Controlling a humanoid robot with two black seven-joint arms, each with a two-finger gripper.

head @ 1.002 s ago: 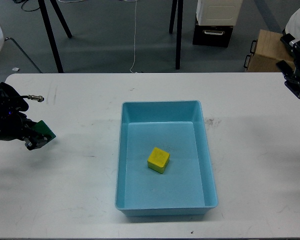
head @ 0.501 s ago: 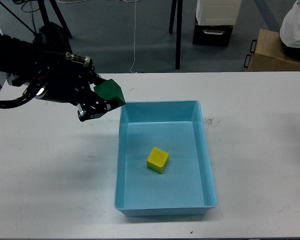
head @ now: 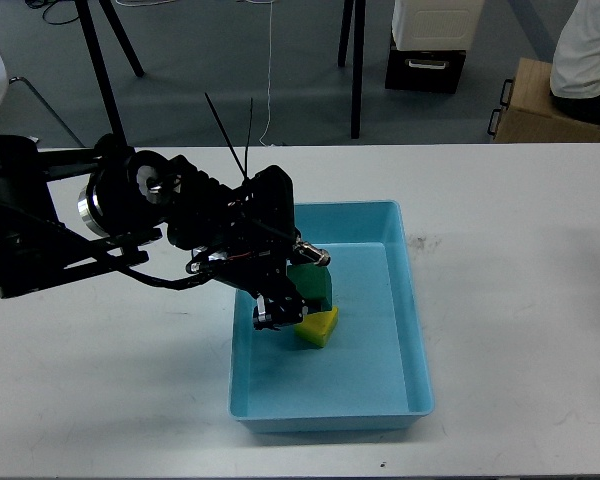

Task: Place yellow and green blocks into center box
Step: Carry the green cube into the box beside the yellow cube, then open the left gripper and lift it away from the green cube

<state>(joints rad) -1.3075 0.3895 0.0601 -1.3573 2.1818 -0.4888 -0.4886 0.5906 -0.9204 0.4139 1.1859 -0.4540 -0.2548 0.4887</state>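
My left arm reaches from the left over the light blue box point(head: 412, 300) in the middle of the table. My left gripper point(head: 292, 296) is down inside the box and shut on the green block point(head: 315, 288). The green block sits right beside and partly over the yellow block point(head: 321, 327), which lies on the box floor. I cannot tell whether the two blocks touch. The arm hides the back part of the box's left wall. My right gripper is out of view.
The white table point(head: 520, 260) spreads to both sides of the box. Beyond its far edge are black stand legs point(head: 357, 70), a cardboard box point(head: 530, 105) and a seated person point(head: 590, 50).
My left gripper carried the green block from the table's left side up and rightward, then down into the box beside the yellow block. The right gripper has left the view.
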